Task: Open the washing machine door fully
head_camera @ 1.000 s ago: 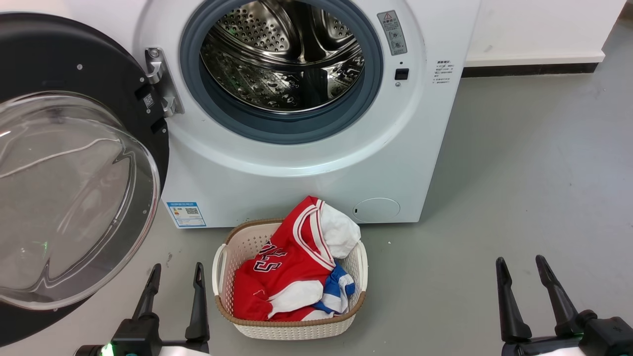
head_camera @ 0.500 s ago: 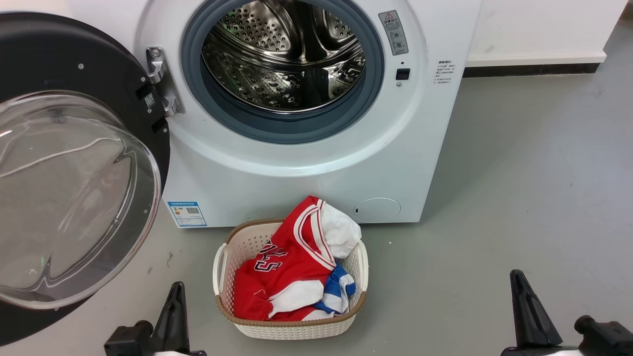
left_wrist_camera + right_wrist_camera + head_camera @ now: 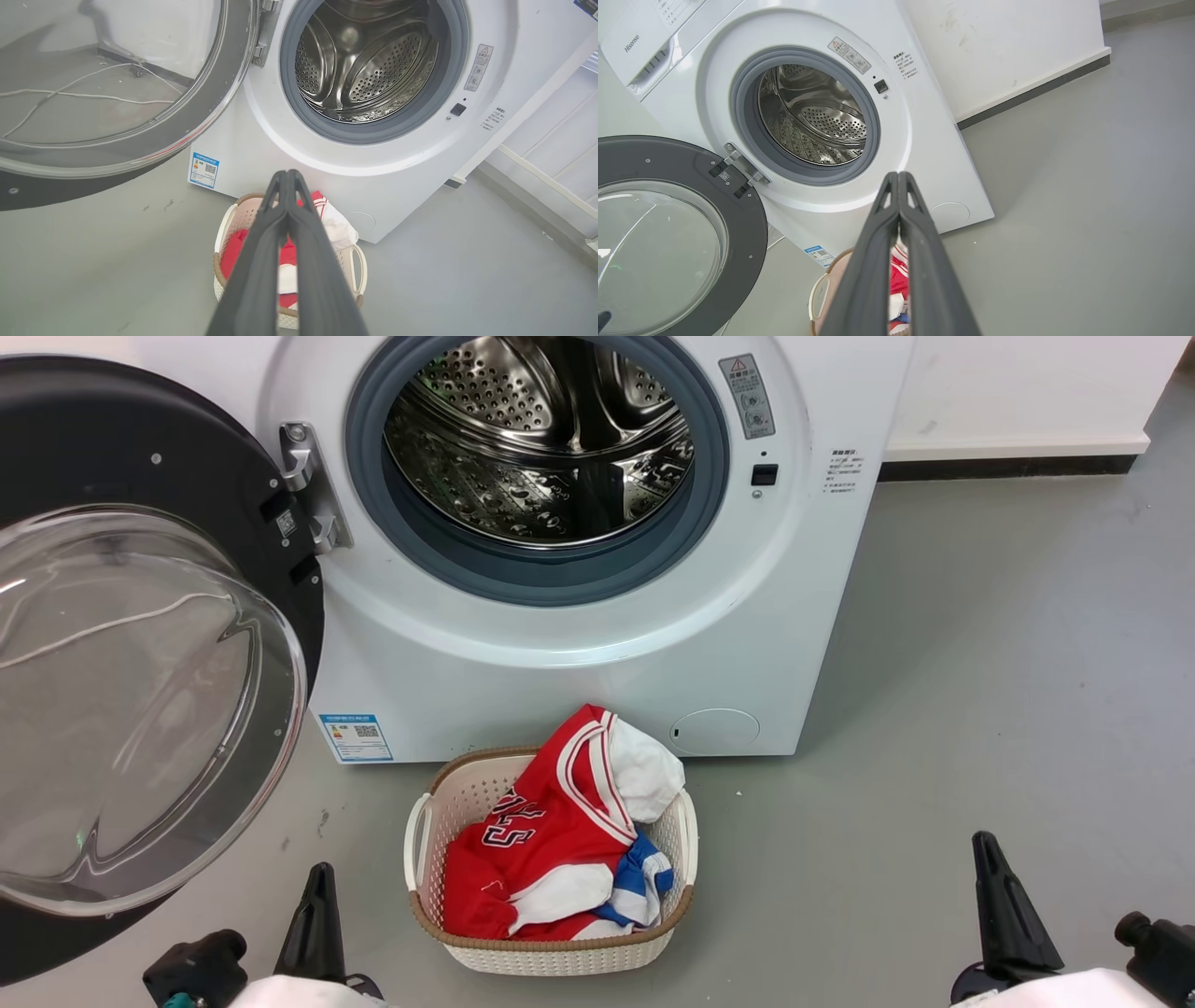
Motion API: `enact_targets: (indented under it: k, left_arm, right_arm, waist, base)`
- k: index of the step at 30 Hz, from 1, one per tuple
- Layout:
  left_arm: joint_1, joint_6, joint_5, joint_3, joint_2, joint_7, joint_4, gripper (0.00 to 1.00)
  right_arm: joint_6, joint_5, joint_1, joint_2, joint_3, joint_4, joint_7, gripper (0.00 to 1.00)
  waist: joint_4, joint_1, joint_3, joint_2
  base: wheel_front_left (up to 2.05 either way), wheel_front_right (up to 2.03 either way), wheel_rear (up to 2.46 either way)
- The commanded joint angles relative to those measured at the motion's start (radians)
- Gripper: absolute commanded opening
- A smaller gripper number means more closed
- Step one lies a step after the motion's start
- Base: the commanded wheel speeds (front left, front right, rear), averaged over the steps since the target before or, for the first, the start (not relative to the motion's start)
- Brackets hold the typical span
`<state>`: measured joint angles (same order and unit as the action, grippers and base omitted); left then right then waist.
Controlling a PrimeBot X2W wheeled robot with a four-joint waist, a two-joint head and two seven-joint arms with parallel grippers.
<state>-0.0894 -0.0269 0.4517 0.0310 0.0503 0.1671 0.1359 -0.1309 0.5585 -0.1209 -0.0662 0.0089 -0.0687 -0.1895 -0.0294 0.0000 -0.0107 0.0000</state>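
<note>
The washer point(image 3: 579, 653) stands on the floor point(image 3: 980, 663) with a wall point(image 3: 1018, 387) behind it. Its door point(image 3: 149, 691) hangs swung out to the left, hinged beside the drum point(image 3: 537, 439) opening. A basket point(image 3: 412, 845) sits on the floor just before the washer, with clothes point(image 3: 541, 840) in it.

Glossy clear glass fills the washing machine door point(image 3: 140, 709).

"Hisense" stands on the washing machine point(image 3: 906, 154); jersey point(image 3: 532, 859) digits (creased) illegible
</note>
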Motion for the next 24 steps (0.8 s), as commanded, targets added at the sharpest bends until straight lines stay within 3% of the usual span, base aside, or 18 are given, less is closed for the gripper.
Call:
enact_targets:
  k: [1,24]
  left_arm:
    - [0.033,-0.006,0.027,0.003,0.0,-0.005,-0.01,0.0]
    - [0.088,-0.037,0.382,0.029,0.0,-0.092,0.026,0.0]
  right_arm:
    - [0.0,0.028,0.027,-0.009,-0.002,0.008,0.003,0.0]
    - [0.0,0.37,0.092,-0.02,-0.016,-0.047,0.078,0.0]
  waist:
    - [0.0,0.0,0.0,0.0]
    - [0.007,0.0,0.003,0.0]
  base:
    - [0.0,0.0,0.0]
    - [0.0,0.0,0.0]
